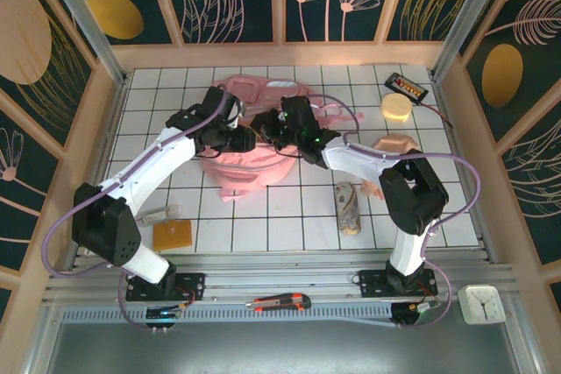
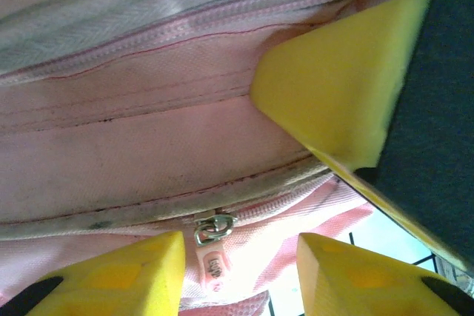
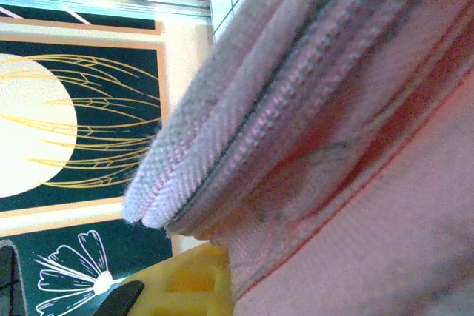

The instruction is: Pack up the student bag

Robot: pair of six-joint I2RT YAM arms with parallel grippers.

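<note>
Pink student bag pinched by right gripper; left gripper spread around zipper pull.

A large, soft pink student bag lies slumped and crumpled on the white tiled table, around the middle and reaching toward the far edge. Its fabric is bunched into loose folds, with one pale pink flap spilling toward the near side. Up close, in the left wrist view, a pink zipper runs across the cloth above rows of darker stitching. Below it sits a strip of greyish, grubby piping. A small metal zipper pull with a pink tab hangs beneath that strip. The right wrist view shows a raised fold of zipper tape, its teeth closed.
</note>
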